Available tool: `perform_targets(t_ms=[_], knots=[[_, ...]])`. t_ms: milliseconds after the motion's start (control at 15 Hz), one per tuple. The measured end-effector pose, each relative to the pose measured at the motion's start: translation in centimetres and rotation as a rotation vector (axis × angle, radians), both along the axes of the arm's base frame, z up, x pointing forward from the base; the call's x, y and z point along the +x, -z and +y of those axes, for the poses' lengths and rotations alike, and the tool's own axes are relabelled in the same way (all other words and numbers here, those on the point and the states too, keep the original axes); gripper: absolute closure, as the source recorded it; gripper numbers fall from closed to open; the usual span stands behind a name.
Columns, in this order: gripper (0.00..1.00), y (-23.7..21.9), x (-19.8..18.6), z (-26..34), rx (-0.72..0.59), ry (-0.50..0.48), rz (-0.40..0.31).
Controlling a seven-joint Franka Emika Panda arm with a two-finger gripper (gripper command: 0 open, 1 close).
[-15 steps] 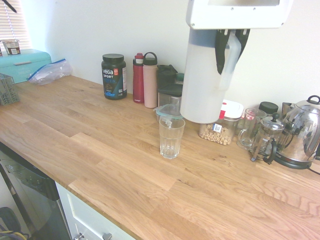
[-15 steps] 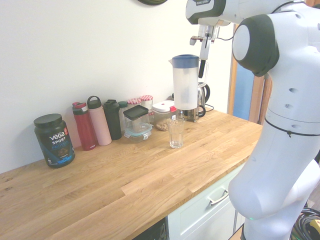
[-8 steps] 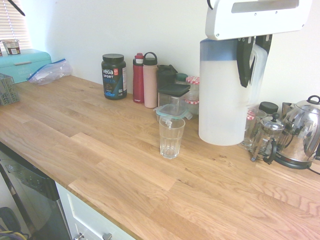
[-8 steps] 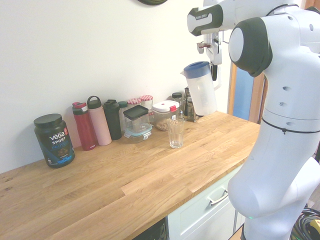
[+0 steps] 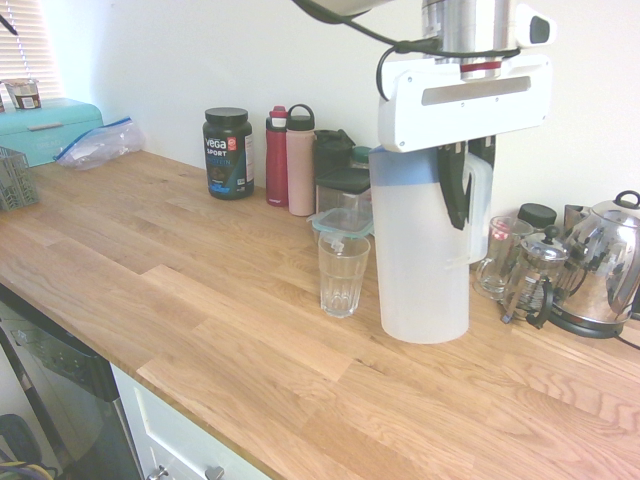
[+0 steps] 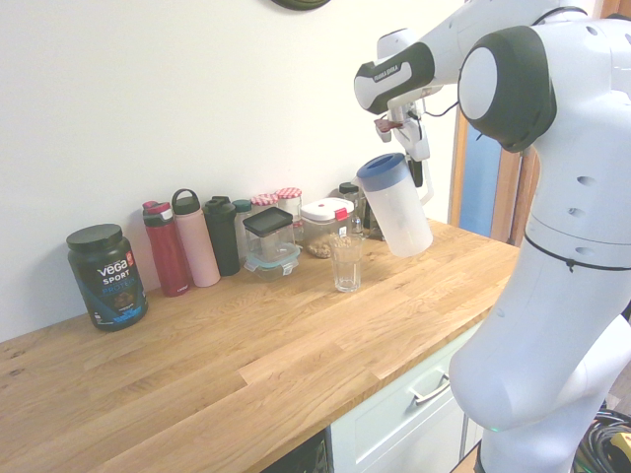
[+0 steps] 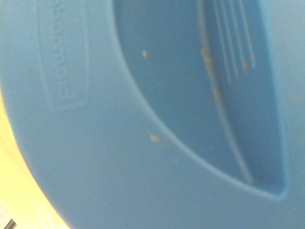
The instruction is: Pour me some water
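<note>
our gripper (image 5: pixel 462 200) pinched on the pitcher's handle (image 5: pixel 480 212), our blue-lidded pitcher (image 6: pixel 399 207) tilted above the desk (image 5: pixel 230 330), our clear glass (image 6: pixel 346 263) (ribbed, upright) at about eight o'clock from it in the second exterior view

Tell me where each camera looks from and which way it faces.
First exterior view: beside the counter, facing down across it to the wall; the end effector shut on the pitcher's handle, plus the wrist.
Second exterior view: the arm's opposite side, facing the same wall; much of the arm shows.
Wrist view: above the pitcher's blue lid, facing it closely; no robot parts evident.
Both exterior views share the glass.
</note>
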State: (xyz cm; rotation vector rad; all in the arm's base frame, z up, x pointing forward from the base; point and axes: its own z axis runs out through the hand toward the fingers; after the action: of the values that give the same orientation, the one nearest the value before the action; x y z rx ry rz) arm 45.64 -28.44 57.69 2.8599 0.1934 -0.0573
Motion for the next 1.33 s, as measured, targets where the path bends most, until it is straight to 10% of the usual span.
perform_targets(t_ms=[1333], knots=[[1.00,6.7,1.9,6.4,-0.255,-0.071,0.119]])
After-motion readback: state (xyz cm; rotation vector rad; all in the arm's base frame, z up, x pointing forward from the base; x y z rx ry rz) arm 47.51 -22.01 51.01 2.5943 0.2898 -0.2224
